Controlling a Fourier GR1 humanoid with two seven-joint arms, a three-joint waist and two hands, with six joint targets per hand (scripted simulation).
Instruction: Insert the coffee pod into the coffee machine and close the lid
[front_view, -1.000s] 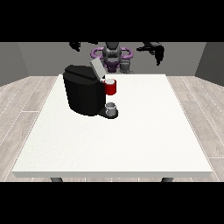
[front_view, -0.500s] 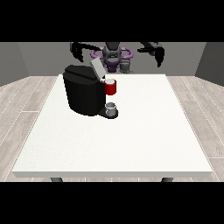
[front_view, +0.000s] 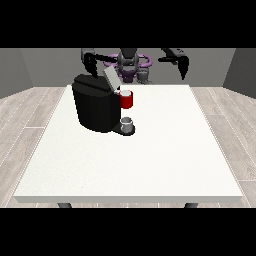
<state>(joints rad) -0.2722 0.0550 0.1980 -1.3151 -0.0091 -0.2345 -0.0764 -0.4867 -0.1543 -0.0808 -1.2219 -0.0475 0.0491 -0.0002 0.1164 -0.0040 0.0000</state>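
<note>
The white table (front_view: 150, 165) fills most of the view, far larger than anything on it. Next in size is the black coffee machine (front_view: 95, 107), standing below and just to the right of the hand at the view's left (front_view: 90, 64); no brand, label or writing can be read on it. Its grey lid (front_view: 111, 79) is tilted up and open, close beside that hand. A red thing at the machine (front_view: 126, 99) sits at the machine's front, lower and to the right of the same hand. Beneath it, on the machine's base, is a small grey thing (front_view: 127, 121); whether it is the pod cannot be told.

The hand at the view's left hangs in the air above the machine's back corner, fingers pointing down. The hand at the view's right (front_view: 183, 66) hangs well apart from the machine, above the table's far edge, fingers also pointing down. Whether either hand is spread or curled cannot be told. Neither touches anything.
</note>
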